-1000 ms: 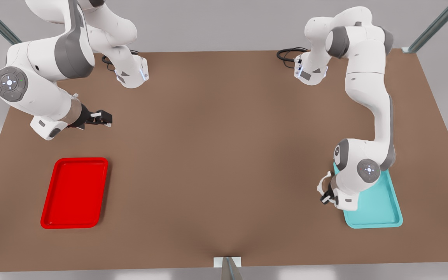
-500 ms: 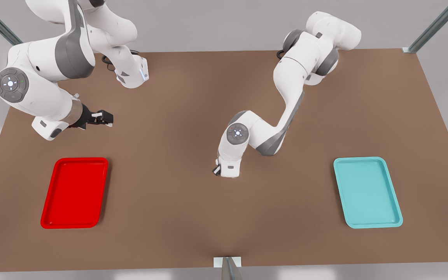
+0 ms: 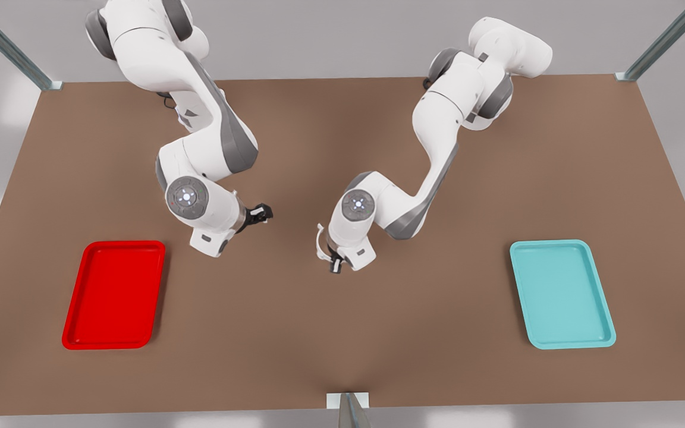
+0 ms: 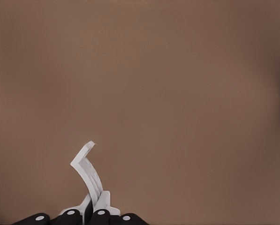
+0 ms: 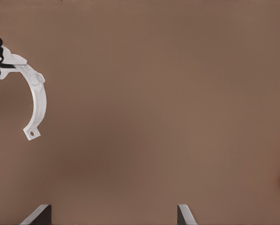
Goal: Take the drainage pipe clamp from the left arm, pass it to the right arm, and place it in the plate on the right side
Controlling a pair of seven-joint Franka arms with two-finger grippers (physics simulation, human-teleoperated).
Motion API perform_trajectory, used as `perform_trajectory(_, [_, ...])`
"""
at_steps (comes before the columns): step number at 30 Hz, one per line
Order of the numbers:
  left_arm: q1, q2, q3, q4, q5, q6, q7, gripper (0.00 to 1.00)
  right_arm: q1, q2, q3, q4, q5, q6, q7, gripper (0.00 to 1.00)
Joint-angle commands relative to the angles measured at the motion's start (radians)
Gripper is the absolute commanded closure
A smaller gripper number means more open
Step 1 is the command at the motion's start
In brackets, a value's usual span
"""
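In the front view, the left gripper [image 3: 334,265] hung at mid-frame, clamped on the drainage pipe clamp [image 3: 319,241]. The right gripper [image 3: 261,212] sat near it toward the front view's left, and the red plate [image 3: 75,333] lay in the lower left of the frame.

In the left wrist view, the left gripper [image 4: 87,214] pinched only one end tab of the clamp [image 4: 89,171], so a knock would likely twist it loose.

In the right wrist view, the right gripper [image 5: 111,214] was spread wide, with the clamp [image 5: 38,96] well off its centreline. Closing from there would probably miss.
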Motion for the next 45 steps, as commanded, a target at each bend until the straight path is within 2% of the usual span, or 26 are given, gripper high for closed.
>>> perform_trajectory(1, [0.003, -0.002, -0.003, 0.0, -0.034, -0.062, -0.439, 0.79, 0.022, 0.023, 0.0, -0.001, 0.033, 0.202, 0.049, 0.0])
perform_trajectory(8, [0.0, -0.005, -0.012, 0.002, -0.055, -0.1, -0.511, 0.79, 0.097, 0.111, 0.0, -0.003, 0.088, 0.41, 0.164, 0.0])
perform_trajectory(11, [0.0, -0.004, -0.014, 0.002, -0.055, -0.091, -0.501, 0.79, 0.148, 0.096, -0.002, -0.05, 0.091, 0.459, 0.224, 0.0])
perform_trajectory(19, [0.009, 0.003, -0.014, 0.0, -0.057, -0.073, -0.469, 0.79, 0.169, -0.036, -0.002, -0.308, 0.081, 0.639, 0.222, 0.0])
perform_trajectory(26, [0.013, 0.003, -0.012, -0.003, -0.055, -0.085, -0.374, 0.79, 0.22, -0.07, -0.002, -0.454, 0.081, 0.815, 0.222, 0.0])
perform_trajectory(45, [0.011, 0.007, -0.012, -0.004, -0.052, -0.077, -0.328, 0.79, 0.228, -0.012, -0.002, -0.486, 0.081, 0.852, 0.224, 0.0])
